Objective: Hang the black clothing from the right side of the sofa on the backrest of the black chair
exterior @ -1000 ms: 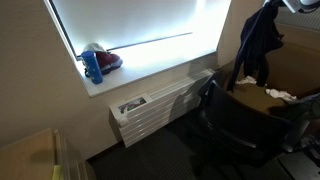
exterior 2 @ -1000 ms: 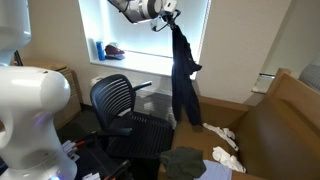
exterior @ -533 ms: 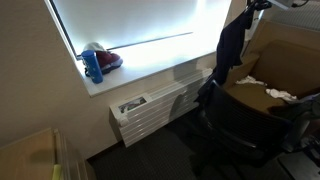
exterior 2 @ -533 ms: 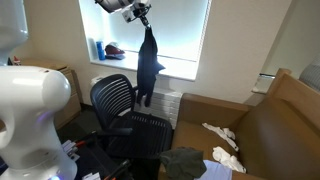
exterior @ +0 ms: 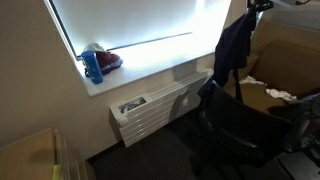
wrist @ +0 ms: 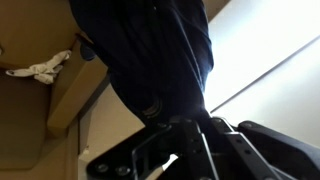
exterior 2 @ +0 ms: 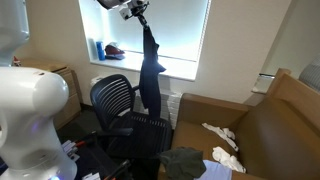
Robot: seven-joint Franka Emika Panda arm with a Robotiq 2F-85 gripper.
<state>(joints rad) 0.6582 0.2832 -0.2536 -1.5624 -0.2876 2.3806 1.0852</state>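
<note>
One arm [exterior 2: 112,4] high, gripper [exterior 2: 141,14] clamping blk clothing [exterior 2: 151,75]

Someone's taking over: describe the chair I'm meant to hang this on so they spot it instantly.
Find the bright window; in front of it, beside the hanging black clothing, stands the black chair. It is the only seat with a curved ribbed backrest and armrests, unlike the brown sofa.

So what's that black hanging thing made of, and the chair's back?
The black clothing looks like soft, matte fabric: it hangs limp in long folds. The chair backrest seems to be black mesh on a stiff frame, judging by its ribbed lines, though it's too small to be sure.
</note>
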